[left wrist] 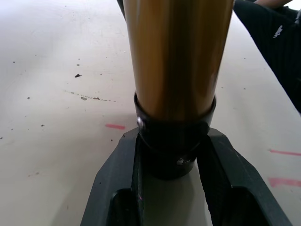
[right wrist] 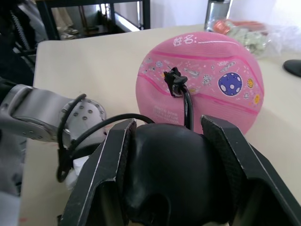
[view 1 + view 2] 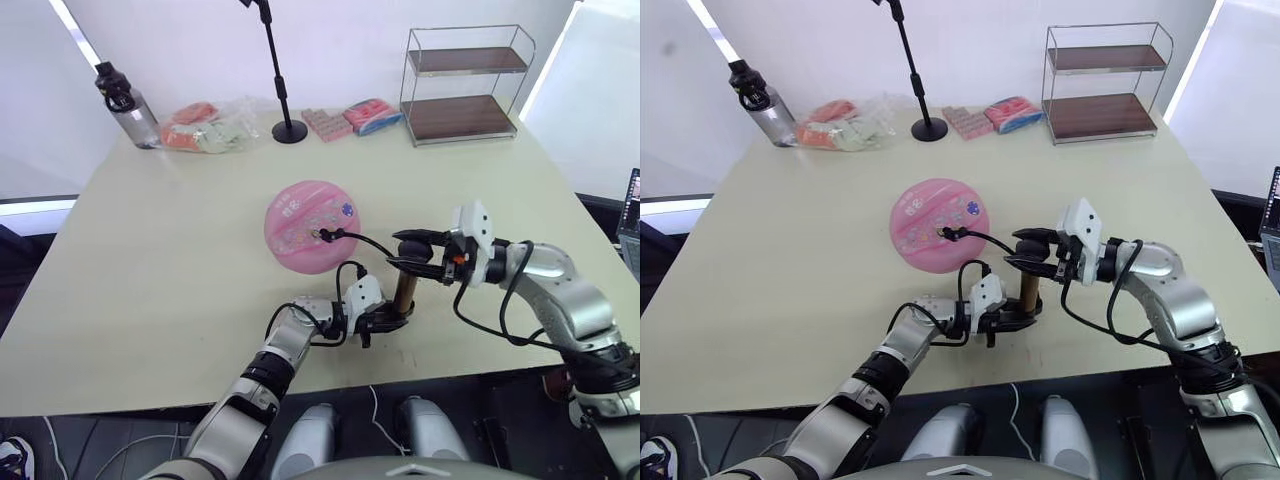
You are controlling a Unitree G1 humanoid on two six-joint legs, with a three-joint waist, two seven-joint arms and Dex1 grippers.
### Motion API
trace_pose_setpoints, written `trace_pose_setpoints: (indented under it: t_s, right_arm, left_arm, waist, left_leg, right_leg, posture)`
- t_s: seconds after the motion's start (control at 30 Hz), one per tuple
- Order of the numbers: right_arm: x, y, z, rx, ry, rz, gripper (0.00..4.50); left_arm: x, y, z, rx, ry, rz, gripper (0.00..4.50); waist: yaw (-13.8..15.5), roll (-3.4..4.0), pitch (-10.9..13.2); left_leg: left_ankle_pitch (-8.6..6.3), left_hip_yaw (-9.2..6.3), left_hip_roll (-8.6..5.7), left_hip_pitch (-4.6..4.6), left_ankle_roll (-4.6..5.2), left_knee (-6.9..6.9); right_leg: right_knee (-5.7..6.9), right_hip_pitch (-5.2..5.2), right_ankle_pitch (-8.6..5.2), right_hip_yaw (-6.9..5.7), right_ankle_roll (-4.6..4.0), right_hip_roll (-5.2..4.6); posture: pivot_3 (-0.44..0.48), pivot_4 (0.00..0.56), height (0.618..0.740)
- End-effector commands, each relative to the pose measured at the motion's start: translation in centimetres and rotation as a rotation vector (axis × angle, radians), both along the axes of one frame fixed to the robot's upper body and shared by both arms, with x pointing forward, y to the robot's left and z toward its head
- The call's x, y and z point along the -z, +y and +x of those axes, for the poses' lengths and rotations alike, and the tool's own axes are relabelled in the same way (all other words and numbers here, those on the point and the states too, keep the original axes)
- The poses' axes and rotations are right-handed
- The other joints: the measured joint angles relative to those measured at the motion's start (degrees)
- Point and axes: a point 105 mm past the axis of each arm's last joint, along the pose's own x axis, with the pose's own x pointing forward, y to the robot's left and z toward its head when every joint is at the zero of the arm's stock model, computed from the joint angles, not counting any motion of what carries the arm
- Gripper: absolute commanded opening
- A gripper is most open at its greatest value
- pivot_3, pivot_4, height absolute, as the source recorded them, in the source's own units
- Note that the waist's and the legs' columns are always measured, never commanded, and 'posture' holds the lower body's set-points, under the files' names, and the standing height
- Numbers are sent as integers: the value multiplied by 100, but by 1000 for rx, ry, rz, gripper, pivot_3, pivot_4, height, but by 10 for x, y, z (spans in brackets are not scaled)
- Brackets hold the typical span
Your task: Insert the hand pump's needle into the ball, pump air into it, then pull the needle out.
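Observation:
The pink ball [image 3: 310, 225] lies on the table, its sticker face up. A black fitting [image 2: 175, 80] on the thin black hose [image 3: 365, 241] sits against that face; the needle itself is hidden. The gold-bronze hand pump [image 3: 404, 291] stands upright near the table's front edge. My left gripper [image 3: 385, 318] is shut on the pump's black base cap [image 1: 174, 150]. My right gripper [image 3: 412, 254] is shut on the pump's black handle [image 2: 174, 174], which sits low against the top of the cylinder.
Table [image 3: 150, 260] with back edge holding a water bottle [image 3: 128, 105], plastic bags of packets [image 3: 210, 125], a black stand base [image 3: 289, 131], pink packets [image 3: 372, 115] and a two-tier wire shelf [image 3: 466, 85]. A laptop edge [image 3: 631, 215] shows at far right.

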Motion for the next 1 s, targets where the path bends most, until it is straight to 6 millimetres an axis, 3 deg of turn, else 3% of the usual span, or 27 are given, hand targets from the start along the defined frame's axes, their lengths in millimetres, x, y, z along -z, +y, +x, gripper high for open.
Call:
trace_pose_setpoints:
  t_s: [0.03, 0.13, 0.37, 0.47, 0.57, 0.63, 0.77, 0.9, 1.0]
  right_arm:
    - [-60, 2, -13, -85, -124, 83, 1767]
    - [-88, -3, -16, -98, -169, 106, 1767]
    - [-130, -16, -24, -103, -245, 156, 1767]
    - [-140, -18, -30, -120, -258, 187, 1767]
    - [-138, -16, -33, -135, -239, 202, 1767]
    - [-124, -14, -32, -131, -214, 175, 1767]
    - [-55, -7, -23, -78, -140, 49, 1767]
    - [-6, -7, -23, -67, -100, -9, 1767]
    - [18, -7, -20, -39, -78, -23, 1767]
  left_arm:
    - [53, 37, -22, -60, 183, 178, 1107]
    - [52, 37, -21, -58, 181, 179, 1107]
    - [52, 40, -21, -55, 176, 188, 1107]
    - [52, 40, -20, -57, 173, 189, 1107]
    - [52, 40, -19, -56, 171, 190, 1107]
    - [52, 39, -19, -55, 171, 189, 1107]
    - [51, 36, -17, -49, 165, 189, 1107]
    - [50, 36, -15, -51, 161, 190, 1107]
    - [49, 37, -14, -53, 160, 192, 1107]
  waist:
    - [7, 3, 2]
    - [12, 9, 6]
    - [15, 7, 7]
    - [19, 7, 7]
    - [19, 14, 10]
    - [20, 16, 11]
    - [26, 3, -15]
    - [10, 10, -35]
    - [11, 9, -35]
  left_leg:
    - [-7, -7, -14, -4, 9, 0]
    - [-13, -15, -25, -13, 0, 4]
    - [-19, -83, -84, -19, 10, 4]
    - [-27, -114, -107, -14, 21, 11]
    - [-27, -152, -108, -19, 19, 11]
    - [-25, -171, -108, -21, 14, 11]
    - [-24, -238, -113, -6, -18, 21]
    - [-49, -261, -114, 37, -26, 27]
    - [-57, -290, -115, 92, -28, 25]
  right_leg:
    - [1, 1, -14, -8, 0, -14]
    - [0, 2, -27, -16, 4, -27]
    - [21, 17, -73, -64, 15, -102]
    - [76, 17, -114, -80, 16, -127]
    - [88, 18, -124, -113, 7, -134]
    - [92, 20, -128, -131, 2, -135]
    - [91, 66, -155, -195, 0, -120]
    - [106, 114, -188, -217, 6, -117]
    - [124, 167, -230, -243, 24, -116]
  posture:
    - [0, 150, 740]
    - [0, 150, 740]
    - [0, 150, 740]
    - [0, 150, 740]
    - [0, 150, 740]
    - [0, 150, 740]
    - [0, 150, 740]
    - [0, 150, 740]
    - [0, 150, 740]
